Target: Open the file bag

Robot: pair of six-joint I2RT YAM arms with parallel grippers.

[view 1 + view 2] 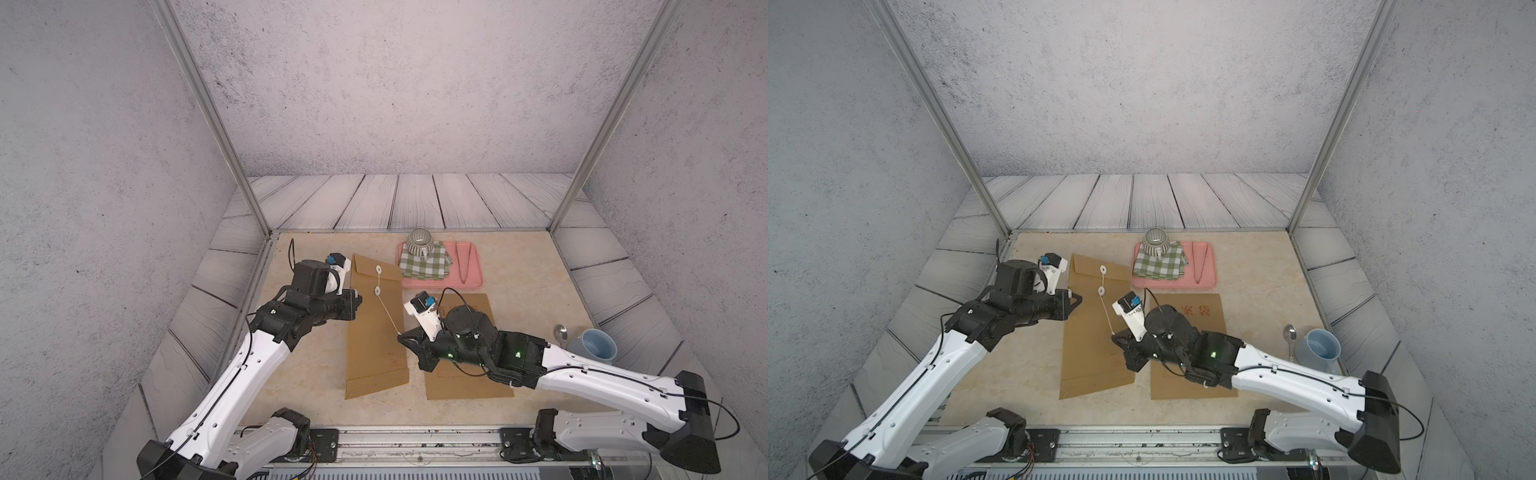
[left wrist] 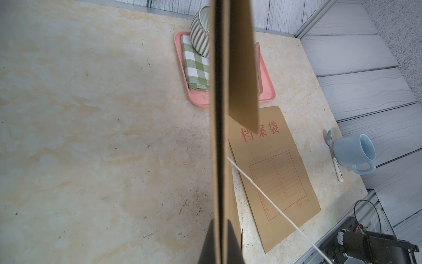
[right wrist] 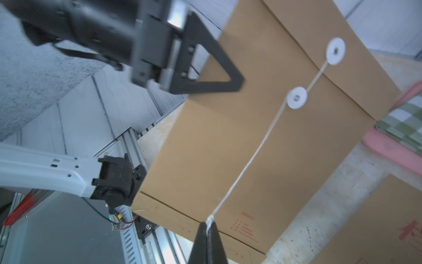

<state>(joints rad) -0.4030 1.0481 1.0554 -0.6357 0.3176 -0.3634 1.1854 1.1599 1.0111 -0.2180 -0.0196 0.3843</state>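
Kraft file bag [image 1: 376, 332], tilted above the table [image 1: 519, 299], is clamped by the left gripper [image 1: 358, 305]; its string [image 3: 251, 160], pinched in the right gripper [image 3: 206, 225], should be kept taut and circled off the lower disc [image 3: 296, 97].

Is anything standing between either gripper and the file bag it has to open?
Nothing visible does. The left gripper is shut on the file bag at its edge, and the right gripper is shut on the end of the string, which runs taut and clear from the lower button.
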